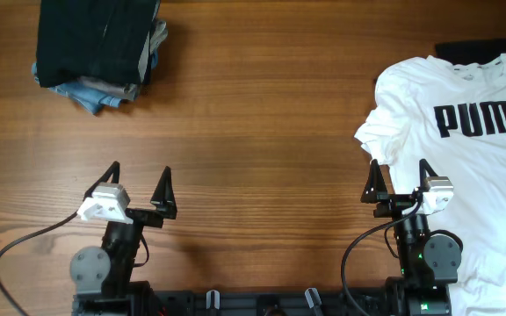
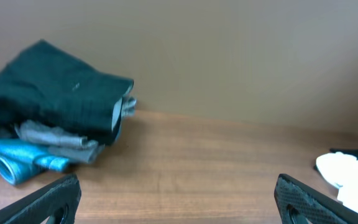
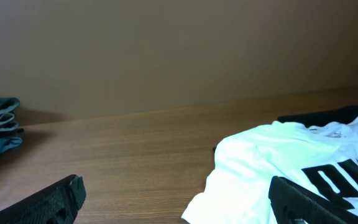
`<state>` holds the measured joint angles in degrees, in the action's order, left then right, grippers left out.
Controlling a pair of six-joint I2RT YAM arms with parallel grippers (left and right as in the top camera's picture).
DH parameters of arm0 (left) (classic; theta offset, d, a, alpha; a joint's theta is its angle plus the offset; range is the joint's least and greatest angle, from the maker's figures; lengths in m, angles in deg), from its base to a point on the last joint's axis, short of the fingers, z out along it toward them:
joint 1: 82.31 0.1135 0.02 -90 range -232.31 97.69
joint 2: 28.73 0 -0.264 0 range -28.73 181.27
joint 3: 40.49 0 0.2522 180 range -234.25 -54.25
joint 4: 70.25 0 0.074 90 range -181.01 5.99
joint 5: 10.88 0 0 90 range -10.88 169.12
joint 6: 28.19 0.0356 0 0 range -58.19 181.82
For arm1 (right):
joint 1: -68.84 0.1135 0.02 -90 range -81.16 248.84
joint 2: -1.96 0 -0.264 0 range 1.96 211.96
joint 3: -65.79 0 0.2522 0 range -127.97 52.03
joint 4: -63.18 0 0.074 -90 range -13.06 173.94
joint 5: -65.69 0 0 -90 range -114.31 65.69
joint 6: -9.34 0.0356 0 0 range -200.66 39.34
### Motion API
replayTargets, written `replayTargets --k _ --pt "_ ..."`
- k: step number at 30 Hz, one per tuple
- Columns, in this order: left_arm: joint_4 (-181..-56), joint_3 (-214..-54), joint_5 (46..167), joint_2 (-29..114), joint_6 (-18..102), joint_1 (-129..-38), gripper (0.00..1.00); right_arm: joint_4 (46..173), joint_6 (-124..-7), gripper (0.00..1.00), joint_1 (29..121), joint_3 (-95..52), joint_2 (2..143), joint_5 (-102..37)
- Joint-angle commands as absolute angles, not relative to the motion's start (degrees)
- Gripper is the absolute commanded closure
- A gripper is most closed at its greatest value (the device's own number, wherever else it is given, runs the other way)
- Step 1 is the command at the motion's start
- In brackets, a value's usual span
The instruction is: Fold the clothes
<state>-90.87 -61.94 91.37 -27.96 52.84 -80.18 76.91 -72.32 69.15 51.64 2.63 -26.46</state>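
At near edge: left fingers (image 1: 163, 195), right fingers (image 1: 373, 186) spread, empty; T-shirt (image 1: 473, 184) at right.

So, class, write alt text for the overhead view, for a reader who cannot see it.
A white T-shirt lies unfolded at the right of a wooden table, beside the open right gripper. A stack of folded clothes, black on top, sits far left; the left gripper is open and empty.

puma t-shirt (image 1: 473, 158) cut off at right edge
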Motion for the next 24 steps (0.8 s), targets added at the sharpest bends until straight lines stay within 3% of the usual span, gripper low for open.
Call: replayTargets --k 1,24 --pt "-87.6 -54.9 91.7 -28.5 52.1 -82.1 0.00 76.8 -71.5 0.00 69.0 51.8 2.2 -27.1" --pt "-87.3 -54.6 90.4 -28.3 52.4 -83.2 0.00 76.8 -71.5 0.00 69.0 51.7 2.4 -27.1"
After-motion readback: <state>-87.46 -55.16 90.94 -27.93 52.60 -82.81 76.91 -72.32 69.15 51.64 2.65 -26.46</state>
